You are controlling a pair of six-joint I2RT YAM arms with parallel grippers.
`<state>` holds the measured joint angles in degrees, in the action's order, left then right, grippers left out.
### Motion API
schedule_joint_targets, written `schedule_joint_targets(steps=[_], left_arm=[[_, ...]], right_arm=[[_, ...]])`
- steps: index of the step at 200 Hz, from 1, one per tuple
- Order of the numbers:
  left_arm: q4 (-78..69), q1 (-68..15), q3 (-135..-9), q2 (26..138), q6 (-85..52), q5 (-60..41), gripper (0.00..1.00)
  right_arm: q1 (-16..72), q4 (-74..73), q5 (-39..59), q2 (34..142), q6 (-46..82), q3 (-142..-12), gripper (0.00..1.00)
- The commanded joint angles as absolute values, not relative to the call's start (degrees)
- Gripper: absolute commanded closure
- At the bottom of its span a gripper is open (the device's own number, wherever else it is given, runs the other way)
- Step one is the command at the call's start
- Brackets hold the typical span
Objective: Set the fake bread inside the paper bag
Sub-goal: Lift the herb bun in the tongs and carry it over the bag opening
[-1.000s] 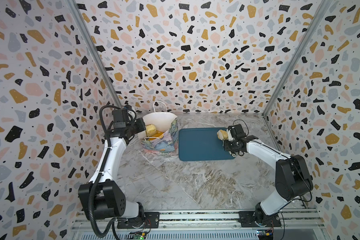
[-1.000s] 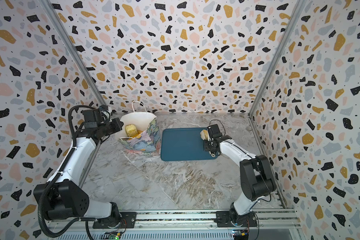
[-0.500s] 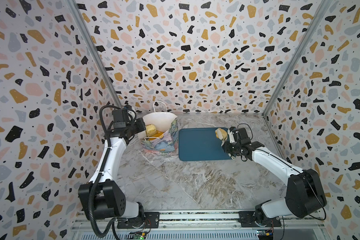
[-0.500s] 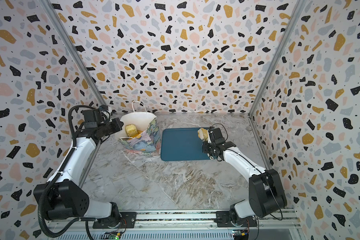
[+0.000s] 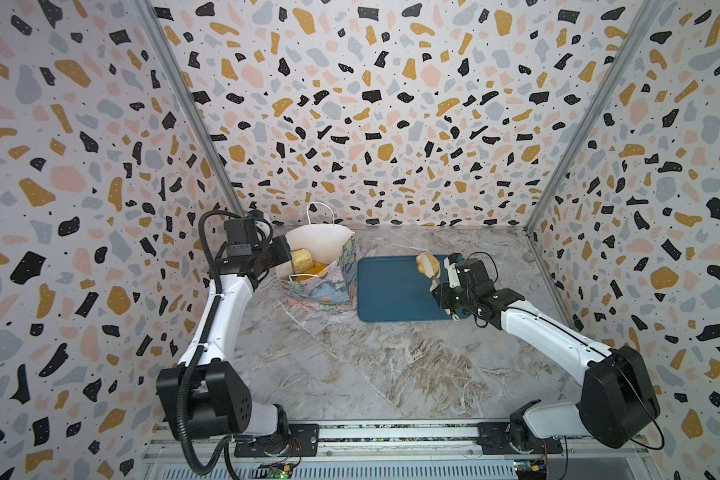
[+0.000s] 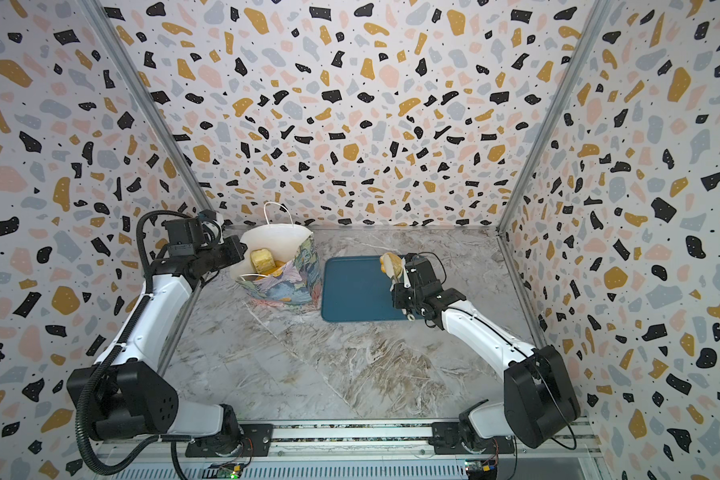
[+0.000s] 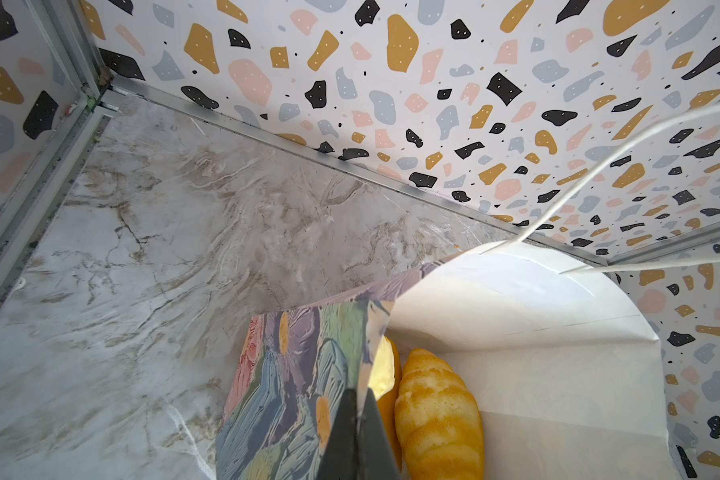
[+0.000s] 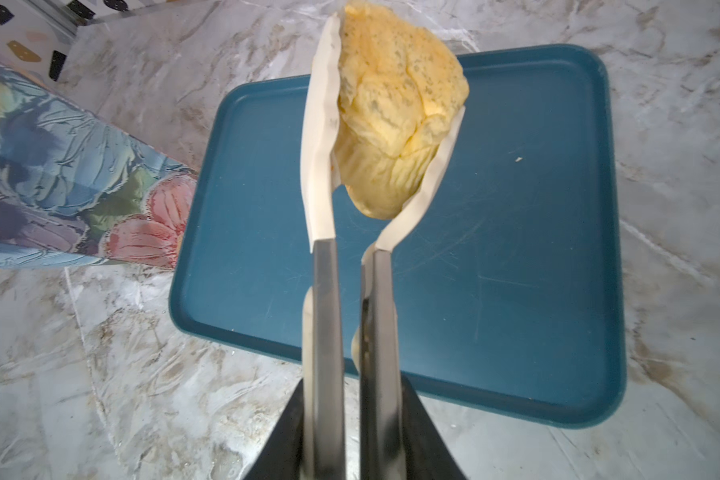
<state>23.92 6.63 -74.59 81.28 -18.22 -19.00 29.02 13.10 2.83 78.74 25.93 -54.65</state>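
Note:
The paper bag (image 5: 323,289) (image 6: 283,289) stands upright at the back left, flowered outside and white inside. My left gripper (image 5: 287,252) (image 7: 360,401) is shut on its left rim (image 7: 375,332), holding the mouth open. Inside lie a striped golden roll (image 7: 437,407) and a pale yellow bun (image 5: 301,259) (image 6: 262,260). My right gripper (image 5: 440,291) (image 8: 352,395) is shut on a pair of tongs (image 8: 323,291). Their white tips (image 8: 319,137) pinch a pale seeded piece of fake bread (image 8: 395,116) (image 5: 427,262) (image 6: 391,262), held in the air above the blue tray's far edge.
The flat dark-blue tray (image 5: 391,299) (image 6: 350,291) (image 8: 516,257) lies right of the bag with nothing on it. The marble floor is boxed in by terrazzo walls with metal corner posts (image 5: 558,174). The bag's white cord handle (image 5: 320,208) sticks up behind its mouth.
The right arm has lifted the tongs with the bread off the tray and carried them slightly left, toward the bag. The tongs have squeezed tighter. The left arm and bag are still.

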Motion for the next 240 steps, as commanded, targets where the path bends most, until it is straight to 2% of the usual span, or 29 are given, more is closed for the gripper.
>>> schedule_joint_targets(steps=[1,139,240], left_arm=[[20.89,6.42,-73.92,78.93,-18.24,-19.86,1.0],[20.96,6.42,-73.97,78.56,-18.21,-19.6,1.0],[21.0,6.42,-73.97,78.53,-18.16,-19.6,1.0]], right_arm=[[30.31,9.71,1.43,75.41,26.92,-54.51,0.68],[36.24,8.51,0.59,69.99,28.58,-57.61,0.69],[42.2,8.31,-1.49,70.81,26.87,-62.56,0.69]])
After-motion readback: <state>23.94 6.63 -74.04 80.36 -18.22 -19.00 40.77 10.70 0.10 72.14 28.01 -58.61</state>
